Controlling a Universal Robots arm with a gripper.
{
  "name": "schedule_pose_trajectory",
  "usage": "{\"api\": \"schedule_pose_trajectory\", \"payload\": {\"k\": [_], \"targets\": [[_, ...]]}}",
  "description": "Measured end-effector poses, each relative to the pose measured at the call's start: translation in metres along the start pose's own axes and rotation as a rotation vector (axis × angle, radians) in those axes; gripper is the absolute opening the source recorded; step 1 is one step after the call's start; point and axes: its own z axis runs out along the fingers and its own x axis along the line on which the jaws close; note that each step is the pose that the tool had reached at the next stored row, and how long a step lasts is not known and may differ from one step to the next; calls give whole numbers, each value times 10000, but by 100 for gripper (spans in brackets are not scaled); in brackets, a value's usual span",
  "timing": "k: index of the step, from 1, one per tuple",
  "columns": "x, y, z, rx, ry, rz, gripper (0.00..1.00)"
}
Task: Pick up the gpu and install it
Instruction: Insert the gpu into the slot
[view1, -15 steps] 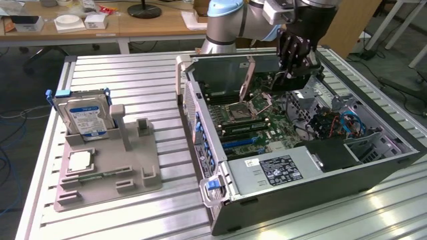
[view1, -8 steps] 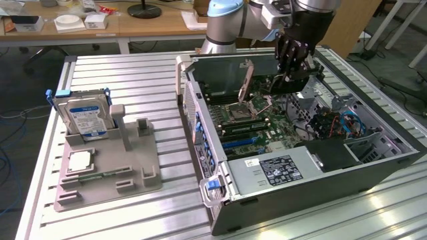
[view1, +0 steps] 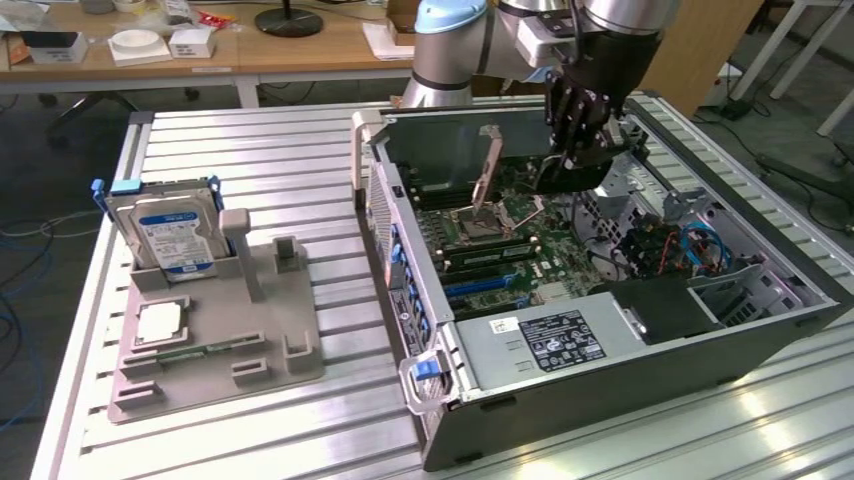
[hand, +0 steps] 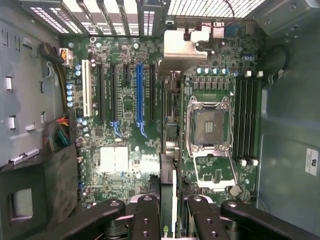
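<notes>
The gpu (view1: 571, 177) is a thin dark card hanging over the open computer case (view1: 747, 340), with my gripper (view1: 583, 140) shut on its upper edge. In the wrist view the gpu (hand: 170, 185) appears edge-on between my black fingers (hand: 146, 215), and its silver bracket (hand: 184, 47) points toward the case's rear slot grille. The card hovers above the motherboard (hand: 120, 160), between the blue expansion slot (hand: 139, 92) and the CPU socket (hand: 209, 125), clear of both.
On the exterior view's left a grey fixture (view1: 220, 340) holds an upright blue-labelled hard drive (view1: 171, 235), a CPU chip (view1: 160, 322) and a green memory stick (view1: 200, 352). Cables (view1: 681, 250) and a silver-grey power supply (view1: 661, 305) crowd the case's near end.
</notes>
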Motion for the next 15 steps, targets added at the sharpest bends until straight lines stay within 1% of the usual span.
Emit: {"api": "schedule_pose_trajectory", "payload": {"k": [2,5,8,11,15], "targets": [[2,4,31,-13,0,2,26],[3,7,50,-8,3,3,26],[5,34,62,-1,-2,0,26],[8,94,85,-2,-1,-3,26],[17,219,100,-3,4,-2,26]]}}
